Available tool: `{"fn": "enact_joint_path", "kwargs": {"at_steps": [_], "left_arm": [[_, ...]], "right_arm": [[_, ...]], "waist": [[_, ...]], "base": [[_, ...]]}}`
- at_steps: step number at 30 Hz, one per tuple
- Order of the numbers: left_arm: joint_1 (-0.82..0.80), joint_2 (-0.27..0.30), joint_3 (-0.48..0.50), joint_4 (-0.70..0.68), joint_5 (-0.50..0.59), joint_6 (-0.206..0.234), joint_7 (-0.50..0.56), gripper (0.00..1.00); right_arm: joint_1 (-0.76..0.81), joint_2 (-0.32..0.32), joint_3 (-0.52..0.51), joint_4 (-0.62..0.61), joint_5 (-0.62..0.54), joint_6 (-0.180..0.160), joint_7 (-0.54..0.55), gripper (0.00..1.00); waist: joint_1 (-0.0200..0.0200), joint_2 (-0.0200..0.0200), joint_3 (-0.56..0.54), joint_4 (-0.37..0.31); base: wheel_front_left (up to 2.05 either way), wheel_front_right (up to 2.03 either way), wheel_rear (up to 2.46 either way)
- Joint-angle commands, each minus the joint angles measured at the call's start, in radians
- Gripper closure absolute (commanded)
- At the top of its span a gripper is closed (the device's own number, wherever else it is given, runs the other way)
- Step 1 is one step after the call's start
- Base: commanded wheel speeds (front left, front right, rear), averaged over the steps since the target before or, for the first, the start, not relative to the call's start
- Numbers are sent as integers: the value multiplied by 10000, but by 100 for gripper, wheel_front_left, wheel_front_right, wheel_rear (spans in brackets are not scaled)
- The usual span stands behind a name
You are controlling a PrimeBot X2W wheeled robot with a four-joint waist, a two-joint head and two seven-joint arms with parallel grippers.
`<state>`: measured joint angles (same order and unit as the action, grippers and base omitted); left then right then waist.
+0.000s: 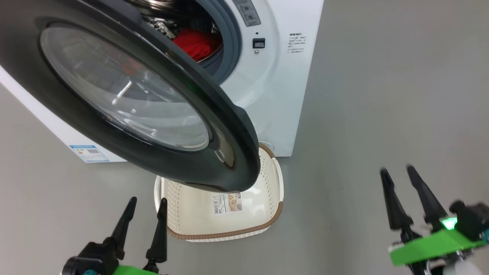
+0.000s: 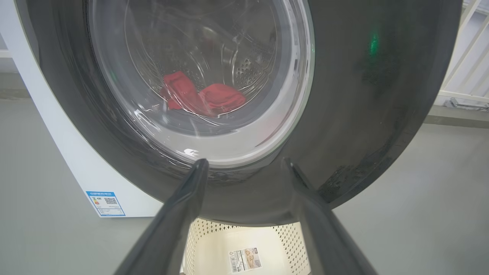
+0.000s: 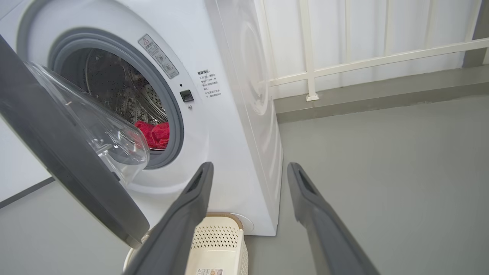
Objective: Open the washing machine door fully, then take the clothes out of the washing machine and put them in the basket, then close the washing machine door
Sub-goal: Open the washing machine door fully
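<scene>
The washing machine door (image 1: 126, 95) stands partly open, its black rim and clear window swung out over the basket (image 1: 221, 229). Red clothes (image 1: 196, 42) lie inside the steel drum of the white washing machine (image 1: 282, 95). In the left wrist view the clothes (image 2: 202, 97) show through the door (image 2: 363, 114) window. The right wrist view shows the clothes (image 3: 154, 134) through the gap beside the door (image 3: 68, 168). My left gripper (image 1: 147, 206) is open, raised in front of the door. My right gripper (image 1: 397, 173) is open over bare floor, well right of the machine.
Grey floor (image 1: 382, 95) spreads to the right of the machine. A white railing (image 3: 363, 57) and wall stand behind the machine (image 3: 237, 133). A blue label (image 1: 88, 152) sits low on the machine's front. The basket (image 3: 219, 244) stands right against the machine's base.
</scene>
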<state>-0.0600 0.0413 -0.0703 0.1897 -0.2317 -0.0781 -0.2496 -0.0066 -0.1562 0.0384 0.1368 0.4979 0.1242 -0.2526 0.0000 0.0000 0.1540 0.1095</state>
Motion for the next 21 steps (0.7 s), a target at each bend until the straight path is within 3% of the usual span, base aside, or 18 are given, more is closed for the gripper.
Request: {"fn": "enact_joint_path", "kwargs": {"at_steps": [1,10,21], "left_arm": [[-24,89,210,-307,-105,118,-122,0],[-50,89,-99,-371,-289,198,-122,0],[-53,89,-480,-347,-464,285,-122,0]], "right_arm": [[-737,-158,429,-432,332,65,-91,100],[-2252,-296,1417,-453,1940,65,-91,100],[-4413,-1205,4312,31,5780,65,-91,100]], "waist": [[0,0,21,75],[0,0,107,393],[0,0,201,965]], "base": [[0,0,0],[0,0,0],[0,0,0]]}}
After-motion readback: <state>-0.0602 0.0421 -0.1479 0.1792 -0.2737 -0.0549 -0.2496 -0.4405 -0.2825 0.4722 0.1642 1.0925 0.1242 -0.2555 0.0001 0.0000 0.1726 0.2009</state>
